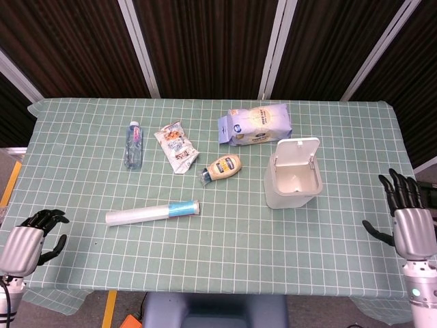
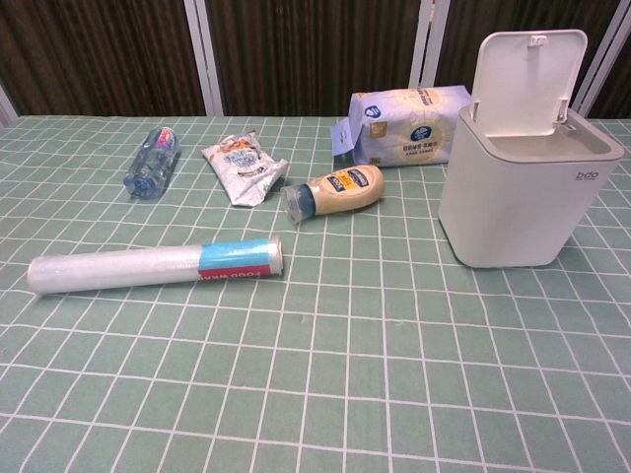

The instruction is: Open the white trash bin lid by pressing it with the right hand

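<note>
The white trash bin (image 1: pixel 292 184) (image 2: pixel 521 197) stands on the right part of the table. Its lid (image 1: pixel 298 152) (image 2: pixel 523 67) is raised and leans back, and the inside shows. My right hand (image 1: pixel 408 219) hovers above the table's right edge, well clear of the bin, fingers spread and holding nothing. At the front left corner my left hand (image 1: pixel 26 242) stays low, fingers apart and lightly curled, empty. Neither hand appears in the chest view.
On the checked green cloth (image 1: pixel 225 239) lie a water bottle (image 1: pixel 133 144), a crumpled snack bag (image 1: pixel 176 147), a mayonnaise bottle (image 1: pixel 222 167), a tissue pack (image 1: pixel 255 124) behind the bin, and a clear roll with a blue label (image 1: pixel 153 212).
</note>
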